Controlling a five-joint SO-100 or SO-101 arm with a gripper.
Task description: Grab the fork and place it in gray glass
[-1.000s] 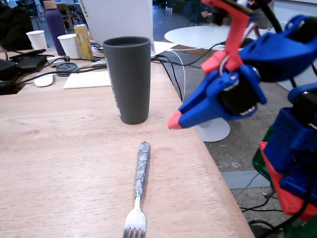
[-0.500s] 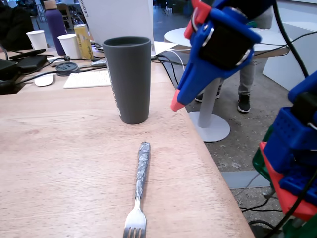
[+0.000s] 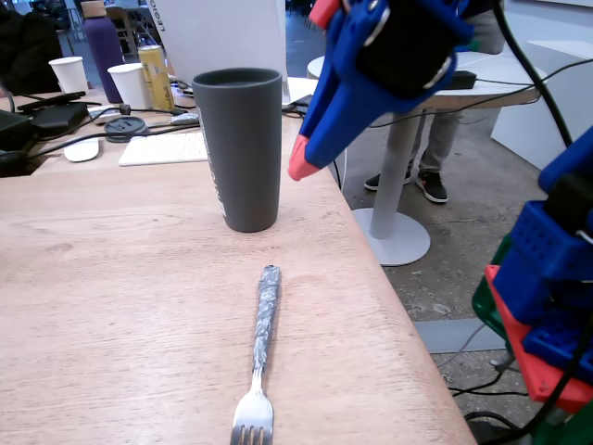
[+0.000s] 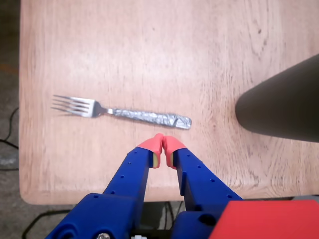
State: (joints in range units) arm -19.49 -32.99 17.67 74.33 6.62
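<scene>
Blue gripper (image 4: 163, 143) hangs closed and empty above the fork (image 4: 122, 112). The grasp is not yet begun; next it must open and descend on the marbled handle.

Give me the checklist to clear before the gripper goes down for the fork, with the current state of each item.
1. Fork lies flat on the wooden table, nothing on top of it: ok.
2. Gripper free of any load: ok, nothing between the red tips.
3. Jaws open enough to straddle the handle: not ok, the tips are together in the wrist view.
4. Gripper above the fork: not ok, in the wrist view it sits just off the handle end.
5. Gray glass upright with its mouth free: ok.
6. Glass empty inside: cannot tell, neither view looks in.
</scene>
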